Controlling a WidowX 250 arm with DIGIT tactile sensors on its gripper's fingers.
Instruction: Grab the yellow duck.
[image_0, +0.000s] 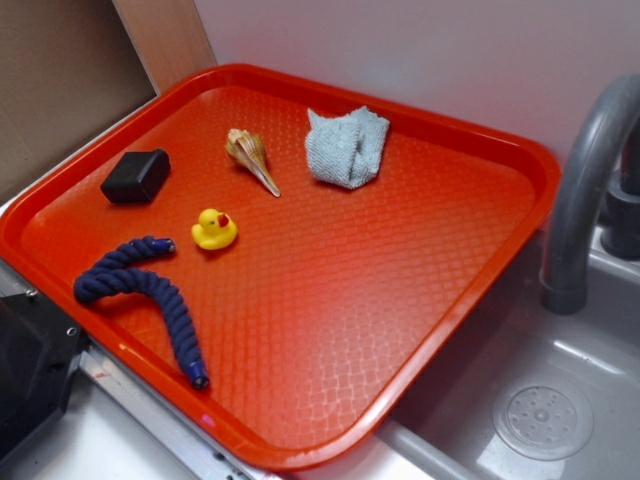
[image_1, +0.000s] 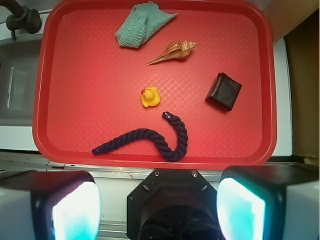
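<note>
You have the yellow duck (image_0: 214, 229) sitting upright on the red tray (image_0: 420, 330), in the left half, w/ nothing touching it. In the exterior view, just left and near of it lies the dark blue rope (image_0: 150, 295), curved; its one end is near the duck but apart. Far from the duck is the seashell (image_0: 251, 156), and right of the shell a crumpled grey-blue cloth (image_0: 345, 148). The black block (image_0: 136, 176) is at the far left. In the wrist view the gripper (image_1: 159, 210) is high above the near tray edge, fingers (image_1: 75, 207) wide apart, holding nothing. A grey faucet (image_0: 590, 190) and sink (image_0: 545, 415) are right of the tray.
</note>
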